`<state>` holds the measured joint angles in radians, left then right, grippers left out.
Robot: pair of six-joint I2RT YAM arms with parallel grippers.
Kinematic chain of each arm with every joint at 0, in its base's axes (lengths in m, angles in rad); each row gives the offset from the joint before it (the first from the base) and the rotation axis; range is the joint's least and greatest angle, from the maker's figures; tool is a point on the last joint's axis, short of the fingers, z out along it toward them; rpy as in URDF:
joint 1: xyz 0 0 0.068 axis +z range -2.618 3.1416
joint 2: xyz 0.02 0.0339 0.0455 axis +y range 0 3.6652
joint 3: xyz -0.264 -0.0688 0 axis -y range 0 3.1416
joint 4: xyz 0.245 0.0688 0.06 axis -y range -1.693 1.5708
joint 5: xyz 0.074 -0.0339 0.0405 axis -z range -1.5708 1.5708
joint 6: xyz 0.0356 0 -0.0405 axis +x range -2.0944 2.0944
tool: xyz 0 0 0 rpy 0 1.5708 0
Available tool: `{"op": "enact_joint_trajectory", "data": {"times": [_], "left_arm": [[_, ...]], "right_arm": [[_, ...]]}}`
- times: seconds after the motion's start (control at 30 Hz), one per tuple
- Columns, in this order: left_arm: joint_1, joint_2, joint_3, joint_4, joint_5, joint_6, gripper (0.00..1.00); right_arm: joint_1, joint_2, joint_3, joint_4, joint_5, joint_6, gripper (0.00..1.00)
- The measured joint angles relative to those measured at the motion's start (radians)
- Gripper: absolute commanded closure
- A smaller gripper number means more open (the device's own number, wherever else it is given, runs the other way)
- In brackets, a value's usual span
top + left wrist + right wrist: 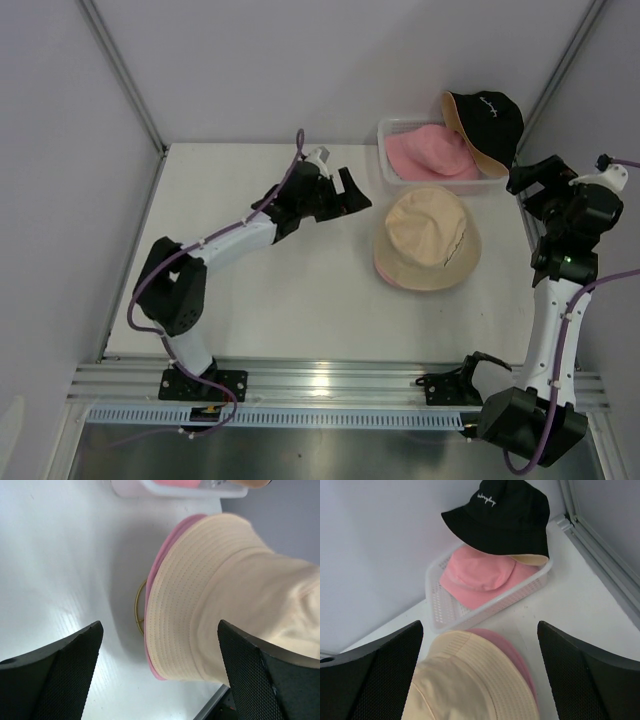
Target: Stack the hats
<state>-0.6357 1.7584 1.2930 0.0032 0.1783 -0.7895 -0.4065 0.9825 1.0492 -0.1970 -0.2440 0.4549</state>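
A beige hat [428,238] sits on top of a pink hat [393,280] at mid-right of the table; only the pink brim edge shows. A second pink hat [430,152] lies in the clear bin [392,172]. The black hat [485,122] with white lettering rests on the bin's right end. My left gripper [352,192] is open and empty, left of the beige hat [225,595]. My right gripper [527,178] is open and empty, right of the stack, looking over the beige hat [465,680], the binned pink hat [480,575] and the black hat [500,515].
A gold wire ring [137,607] pokes out from under the stacked hats' brim. The bin [440,610] stands against the back wall. Grey walls and a metal frame post [600,545] close in the right side.
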Motion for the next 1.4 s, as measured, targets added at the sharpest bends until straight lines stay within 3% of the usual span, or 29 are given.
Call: {"op": "enact_joint_trajectory", "data": {"times": [0.3,0.6,0.83,1.2,1.4], "left_arm": [[0.076,-0.138,0.111,-0.128,0.080,0.096,0.01],[0.165,-0.301,0.163,-0.267,0.029,0.235,0.01],[0.194,-0.330,0.212,-0.306,0.027,0.397,0.01],[0.224,-0.221,0.224,-0.313,0.190,0.425,0.00],[0.225,-0.193,0.257,-0.320,0.208,0.444,0.01]], "right_arm": [[0.040,0.014,0.004,-0.111,-0.026,-0.003,0.01],[0.058,0.067,0.080,-0.106,-0.063,-0.014,0.01],[0.151,0.441,0.476,-0.054,-0.037,-0.103,0.01],[0.183,1.228,1.299,-0.174,0.092,-0.276,0.04],[0.170,1.378,1.365,-0.159,0.132,-0.327,0.03]]}}
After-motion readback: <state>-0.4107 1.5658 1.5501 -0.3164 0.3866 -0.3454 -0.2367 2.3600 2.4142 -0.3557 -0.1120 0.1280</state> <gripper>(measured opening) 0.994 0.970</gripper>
